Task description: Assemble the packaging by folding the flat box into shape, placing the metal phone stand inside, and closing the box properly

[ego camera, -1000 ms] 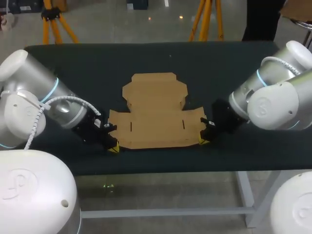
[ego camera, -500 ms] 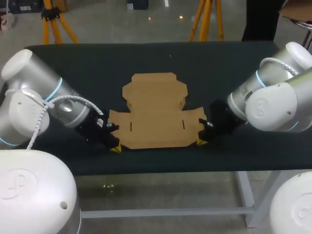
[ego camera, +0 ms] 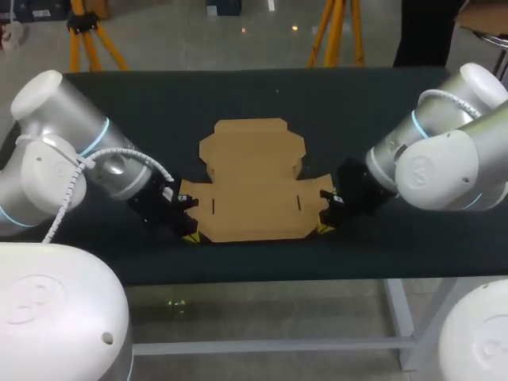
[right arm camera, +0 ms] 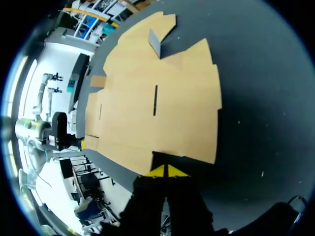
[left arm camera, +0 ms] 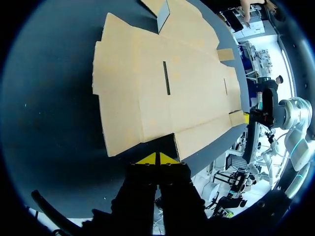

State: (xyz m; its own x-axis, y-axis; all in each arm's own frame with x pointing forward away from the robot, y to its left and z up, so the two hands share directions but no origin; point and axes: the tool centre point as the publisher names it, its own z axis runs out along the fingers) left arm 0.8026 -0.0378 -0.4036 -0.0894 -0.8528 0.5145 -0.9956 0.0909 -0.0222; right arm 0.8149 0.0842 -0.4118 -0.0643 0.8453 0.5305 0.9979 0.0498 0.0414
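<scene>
- left gripper (ego camera: 189, 236): tips pressed together, at the front-left corner of the flat box (ego camera: 252, 186)
- flat box: unfolded on the table (ego camera: 143, 103), midway between its side edges, nearer the front edge
- right gripper (ego camera: 323, 228): tips together, at the box's front-right corner

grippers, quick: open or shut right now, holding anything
Left gripper: shut, holding nothing, tips at the flat box's near edge.
Right gripper: shut, holding nothing, tips at the flat box's near edge.

A dark, matte-topped table (ego camera: 262, 87) — wide, rectangular — stands on a pale grey metal frame.
</scene>
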